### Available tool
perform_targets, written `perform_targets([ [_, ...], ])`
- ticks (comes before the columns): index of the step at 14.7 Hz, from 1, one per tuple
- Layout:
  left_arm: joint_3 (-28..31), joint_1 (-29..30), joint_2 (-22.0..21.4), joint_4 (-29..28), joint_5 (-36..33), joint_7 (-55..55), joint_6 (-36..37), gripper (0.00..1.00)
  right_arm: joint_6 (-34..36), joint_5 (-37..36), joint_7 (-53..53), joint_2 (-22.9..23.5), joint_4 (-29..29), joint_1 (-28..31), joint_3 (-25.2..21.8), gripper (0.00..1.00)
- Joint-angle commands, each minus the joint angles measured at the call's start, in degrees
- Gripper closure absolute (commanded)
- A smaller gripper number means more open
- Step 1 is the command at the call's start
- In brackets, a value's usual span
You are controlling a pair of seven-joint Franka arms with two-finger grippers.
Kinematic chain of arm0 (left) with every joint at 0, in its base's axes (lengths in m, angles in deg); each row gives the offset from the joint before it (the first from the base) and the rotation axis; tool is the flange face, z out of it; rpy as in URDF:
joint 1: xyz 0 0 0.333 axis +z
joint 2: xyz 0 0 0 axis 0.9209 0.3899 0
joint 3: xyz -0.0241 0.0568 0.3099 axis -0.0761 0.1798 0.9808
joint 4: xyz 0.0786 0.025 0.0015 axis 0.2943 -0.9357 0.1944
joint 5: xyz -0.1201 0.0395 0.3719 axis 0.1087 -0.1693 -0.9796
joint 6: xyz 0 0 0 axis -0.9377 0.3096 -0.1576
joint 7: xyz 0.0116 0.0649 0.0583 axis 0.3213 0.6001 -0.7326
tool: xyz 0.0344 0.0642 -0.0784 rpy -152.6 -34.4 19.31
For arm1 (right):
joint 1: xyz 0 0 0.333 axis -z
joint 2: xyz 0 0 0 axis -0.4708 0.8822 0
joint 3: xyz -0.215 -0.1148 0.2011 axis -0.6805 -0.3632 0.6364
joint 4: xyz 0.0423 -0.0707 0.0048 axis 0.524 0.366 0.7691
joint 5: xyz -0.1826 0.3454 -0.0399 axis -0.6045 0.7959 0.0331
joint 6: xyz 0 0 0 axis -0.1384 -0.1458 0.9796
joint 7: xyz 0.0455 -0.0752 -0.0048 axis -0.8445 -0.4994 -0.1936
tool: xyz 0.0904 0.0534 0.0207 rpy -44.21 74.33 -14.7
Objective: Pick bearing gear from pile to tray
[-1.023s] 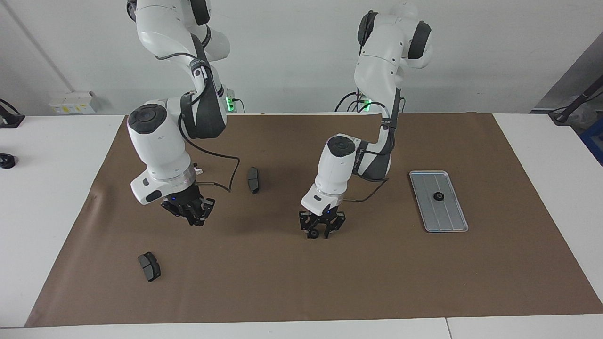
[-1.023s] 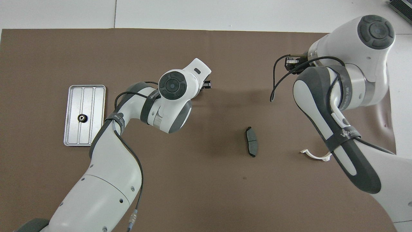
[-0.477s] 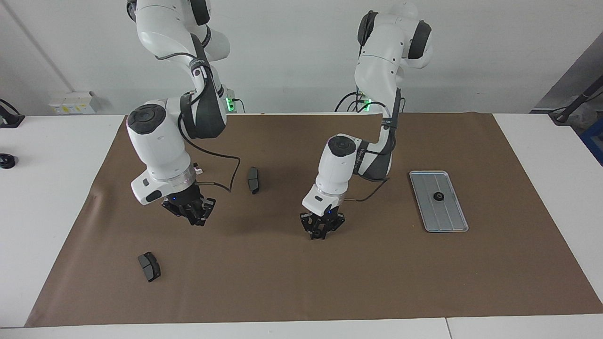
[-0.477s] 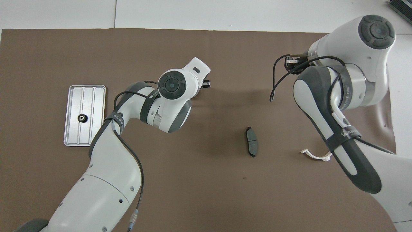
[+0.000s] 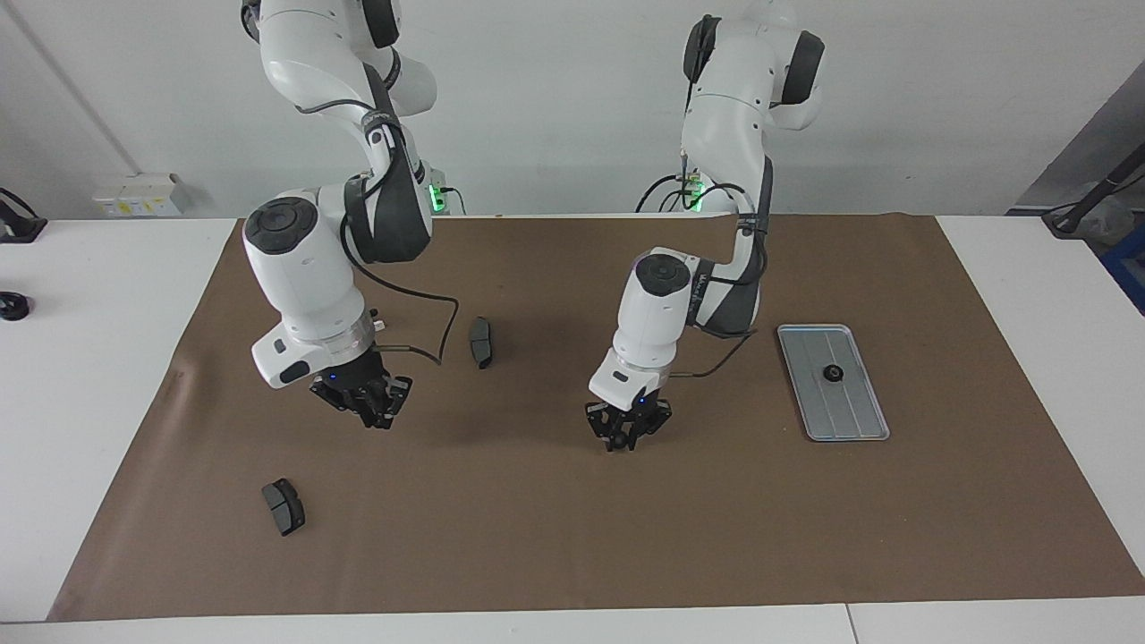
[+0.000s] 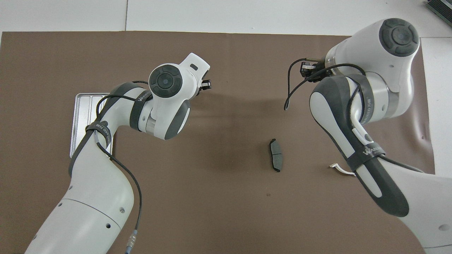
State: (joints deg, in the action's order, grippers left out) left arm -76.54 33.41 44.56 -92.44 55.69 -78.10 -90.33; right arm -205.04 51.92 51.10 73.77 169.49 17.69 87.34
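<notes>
Mat point(image 5: 572, 537): brown sheet over most of the table; all parts lie on it.

Left arm: reaches in over the mat's middle. Left gripper point(image 5: 626, 438) hangs just above the mat, fingers drawn nearly together. Something small and dark may sit between the tips, likely a gear lifted from the scatter, but I cannot tell. It is well apart from the tray, so a carry toward the left arm's end looks like the step in hand.

Right arm: is moving. Right gripper point(image 5: 371, 413) is up over the mat toward its own end, clenched with most likely something in it, out of the other arm's path.

Tray point(image 5: 832, 382): flat on the mat at the left arm's end, long axis running from the robots toward the table's front edge, ridges lengthwise. Within easy reach of the left arm, which suits it as the drop point.

Pads: one point(image 5: 480, 342) between the arms, one point(image 5: 284, 506) farther out from the robots; not wanted.

Bracket point(image 6: 340, 169): white, mostly hidden under the right arm in the overhead view.

Gear point(image 5: 834, 374): one lies flat in the tray near its middle, bore facing up; round, so no long axis.
</notes>
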Motion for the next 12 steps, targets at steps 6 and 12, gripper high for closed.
perform_targets([
  [6, -0.1, 10.2, -16.6, -17.2, -1.2, 16.0, 1.0, 1.00, -11.8, -0.7, -21.4, 5.7, 0.3, -16.6, 0.5, 1.00],
  [12, -0.5, 19.6, -19.7, -23.1, 1.1, 31.8, 0.8, 1.00, -23.4, -7.3, -28.7, 14.8, -1.4, -19.7, 0.4, 1.00],
])
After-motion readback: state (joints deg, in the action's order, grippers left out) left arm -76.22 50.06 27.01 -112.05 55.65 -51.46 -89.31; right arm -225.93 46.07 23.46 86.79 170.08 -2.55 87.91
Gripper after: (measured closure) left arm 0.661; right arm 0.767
